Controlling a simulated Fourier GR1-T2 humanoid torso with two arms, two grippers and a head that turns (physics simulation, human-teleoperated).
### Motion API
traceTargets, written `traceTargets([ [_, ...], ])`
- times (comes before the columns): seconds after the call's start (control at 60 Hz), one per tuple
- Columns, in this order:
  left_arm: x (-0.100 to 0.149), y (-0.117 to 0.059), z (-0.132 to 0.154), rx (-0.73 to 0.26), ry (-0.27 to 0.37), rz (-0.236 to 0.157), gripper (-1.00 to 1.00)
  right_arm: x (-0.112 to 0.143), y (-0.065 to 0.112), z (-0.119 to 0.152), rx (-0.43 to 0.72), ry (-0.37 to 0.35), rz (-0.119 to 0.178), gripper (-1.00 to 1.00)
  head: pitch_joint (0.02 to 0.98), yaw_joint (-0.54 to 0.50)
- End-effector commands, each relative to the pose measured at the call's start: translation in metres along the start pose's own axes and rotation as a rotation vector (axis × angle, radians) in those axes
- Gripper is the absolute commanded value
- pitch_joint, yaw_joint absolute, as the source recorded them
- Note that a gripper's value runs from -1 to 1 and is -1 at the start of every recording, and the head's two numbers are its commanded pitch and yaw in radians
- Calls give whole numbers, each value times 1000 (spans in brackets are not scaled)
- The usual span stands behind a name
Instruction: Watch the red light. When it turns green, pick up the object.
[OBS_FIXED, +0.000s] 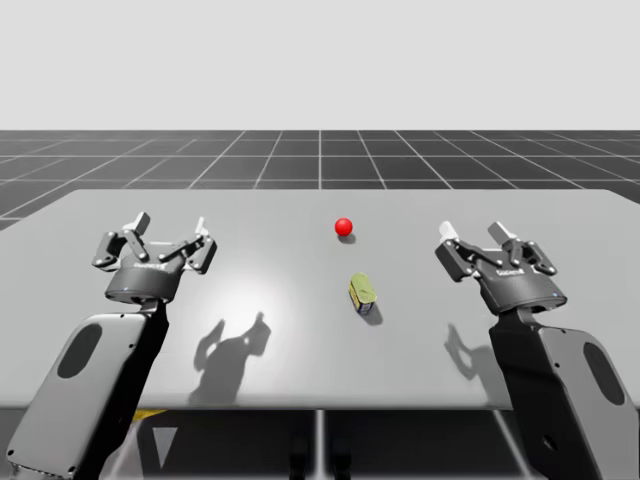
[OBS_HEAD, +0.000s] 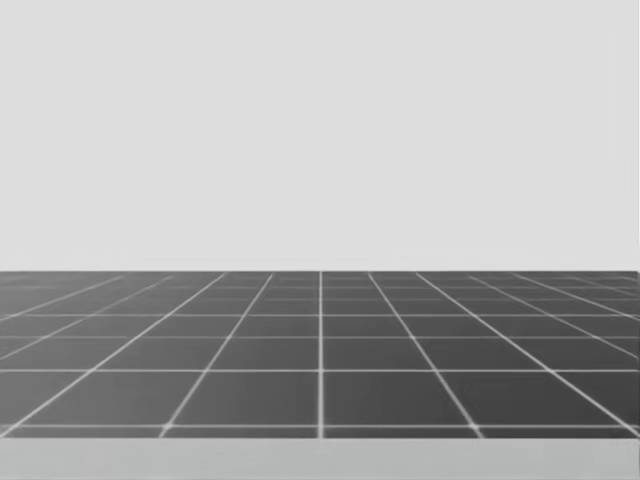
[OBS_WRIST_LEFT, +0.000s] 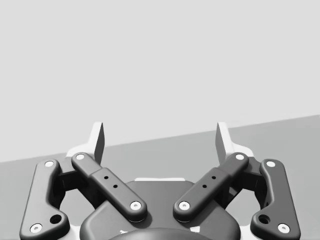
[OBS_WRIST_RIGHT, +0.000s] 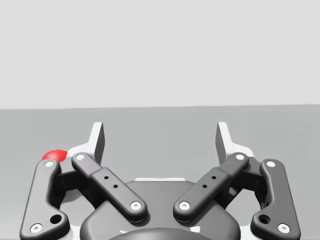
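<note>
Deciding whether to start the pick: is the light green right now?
No, the light on the table is plainly red in the high view.

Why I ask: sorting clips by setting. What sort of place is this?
Likely a simulated test bench: a plain grey table, a dark gridded floor beyond, and a red light.

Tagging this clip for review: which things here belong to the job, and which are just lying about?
Job: red light; yellow-green object lying near it; left claw, open; right claw, open.
Just there: grey table under everything.
</note>
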Motion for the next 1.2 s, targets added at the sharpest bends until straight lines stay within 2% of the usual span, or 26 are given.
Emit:
traceTargets([
  [0.017, -11, 4, -4, 9, 23, -35, -1000, -10, -6, -1, -27, 29, -17, -1000, 83, 2],
  [0.133, -11, 4, -5, 10, 23, -38, -1000, -9, -6, -2, -13, 34, -13, -1000, 99, 2],
  [0.267, -12, 3, -4, 7, 26, -49, -1000, -9, -7, -3, -12, 45, -2, -1000, 166, -2],
  [0.467, -14, 1, -5, -1, 26, -68, -1000, -9, -7, -3, -23, 44, 8, -1000, 330, -13],
  [0.733, -15, 0, -6, -11, 26, -74, -1000, -9, -6, -3, -24, 41, 10, -1000, 478, -62],
  [0.917, -15, 0, -6, -20, 21, -70, -1000, -9, -6, -3, -23, 44, 12, -1000, 534, -90],
  [1.2, -14, 0, -5, -26, 18, -63, -1000, -10, -6, -3, -23, 44, 14, -1000, 560, -96],
])
